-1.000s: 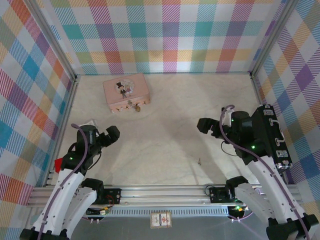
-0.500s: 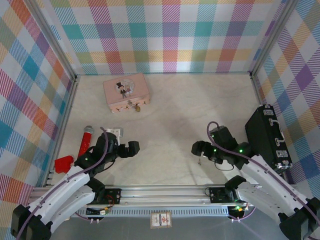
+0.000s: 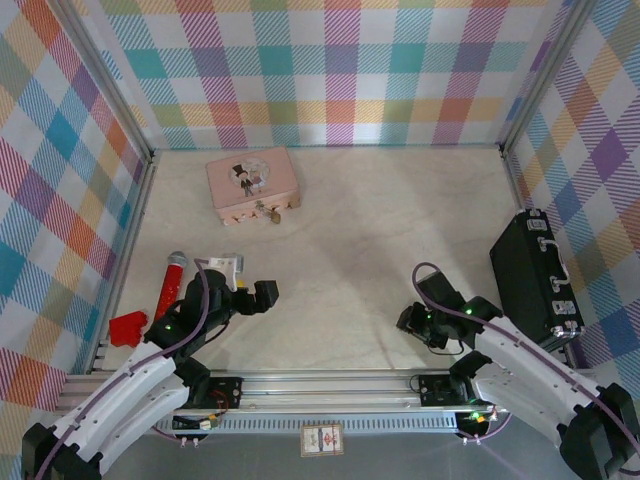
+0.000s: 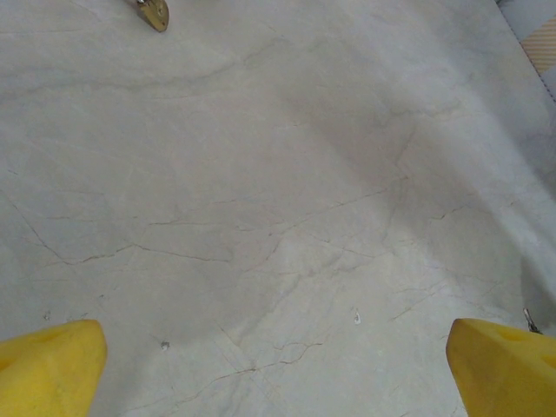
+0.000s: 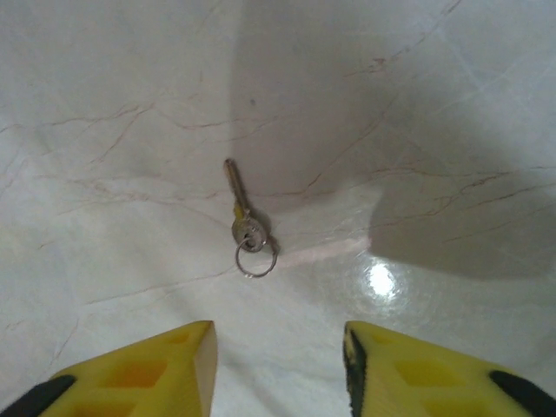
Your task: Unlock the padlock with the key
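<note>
**Surface** (image 3: 340, 250): pale, marble-veined, walled on three sides by plaid panels.

**Padlock** (image 3: 274, 214): tiny, brass-coloured. In the top view it is left of centre in the upper half, at the near edge of the pink case (image 3: 253, 184); whether it hangs from the case or only touches it cannot be told. In the left wrist view the padlock (image 4: 155, 12) is cut off by the upper left edge of the frame.

**Key** (image 5: 239, 204): small and thin, lying flat on the surface at the centre of the right wrist view. The blade points to the upper left and a small wire ring (image 5: 256, 258) hangs on its head.

**Left gripper** (image 3: 255, 297): lower left of the top view, well above bare surface, well apart from the padlock. In its wrist view the left gripper (image 4: 274, 356) has its yellow fingers (image 4: 48, 365) spread wide to the two lower corners, holding nothing.

**Right gripper** (image 3: 412, 322): lower right of the top view, low over the surface. In its wrist view the right gripper (image 5: 278, 347) has its yellow fingers (image 5: 148, 369) parted and empty. The key lies just above the gap between them in the frame, untouched.

**Other items:**
- Red stick (image 3: 170, 283) with a grey head, at the left edge.
- Small red object (image 3: 127, 328), below the red stick in the frame.
- Black case (image 3: 537, 275), at the right wall.
</note>
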`<act>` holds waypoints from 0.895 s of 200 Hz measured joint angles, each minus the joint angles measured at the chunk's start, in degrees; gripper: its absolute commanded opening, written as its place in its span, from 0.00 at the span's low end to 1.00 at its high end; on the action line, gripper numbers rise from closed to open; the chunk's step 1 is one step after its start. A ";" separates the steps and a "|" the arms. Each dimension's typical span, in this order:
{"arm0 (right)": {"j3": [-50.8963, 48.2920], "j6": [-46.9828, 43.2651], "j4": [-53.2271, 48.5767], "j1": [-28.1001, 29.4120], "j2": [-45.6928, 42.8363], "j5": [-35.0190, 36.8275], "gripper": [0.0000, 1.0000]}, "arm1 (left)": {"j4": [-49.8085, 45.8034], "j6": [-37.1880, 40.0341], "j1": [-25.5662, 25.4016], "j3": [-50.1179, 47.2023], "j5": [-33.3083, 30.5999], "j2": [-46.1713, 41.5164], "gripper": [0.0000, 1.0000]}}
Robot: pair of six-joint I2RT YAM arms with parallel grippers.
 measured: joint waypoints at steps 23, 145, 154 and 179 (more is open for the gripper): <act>-1.27 1.11 1.88 0.00 0.70 0.55 0.33 | 0.04 0.00 0.00 0.00 0.02 -0.02 1.00; -2.32 1.33 10.32 0.00 7.06 -0.57 0.25 | 0.04 0.00 0.00 0.00 -0.50 -0.44 1.00; -2.32 1.31 10.47 0.00 7.43 -0.57 0.25 | 0.04 0.00 0.00 0.00 -0.59 -0.46 1.00; -2.32 1.31 11.21 0.00 8.26 -0.57 0.25 | 0.07 0.00 0.00 0.00 -0.59 -0.44 1.00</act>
